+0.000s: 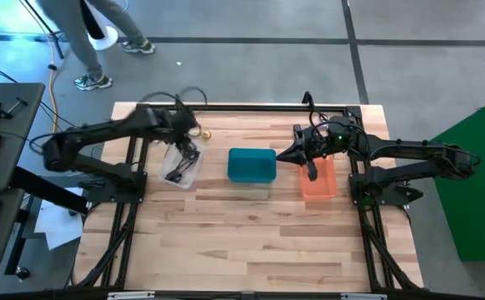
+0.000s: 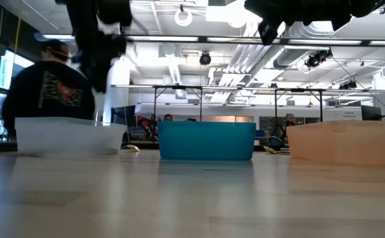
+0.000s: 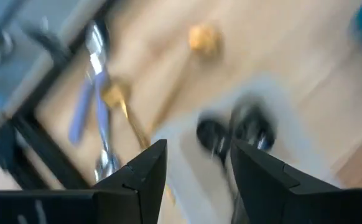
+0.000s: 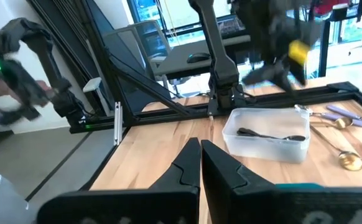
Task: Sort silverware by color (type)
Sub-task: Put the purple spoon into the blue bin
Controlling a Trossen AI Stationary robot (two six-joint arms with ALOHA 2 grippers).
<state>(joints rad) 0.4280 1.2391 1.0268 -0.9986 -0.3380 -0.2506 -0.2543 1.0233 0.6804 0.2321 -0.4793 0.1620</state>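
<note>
I see left gripper jaws apart over clear bin, 9 o'clock | right gripper jaws together near teal bin's right edge, 3 o'clock

The left wrist view is smeared by blur; the dark utensils in the clear bin read only as blobs, type unclear; the gold utensil and silver utensils beyond it lack sharp outlines. In the low view both arms are cut off by the top edge, and the bin walls hide all contents. From above, the orange bin is partly covered by the right gripper.
</note>
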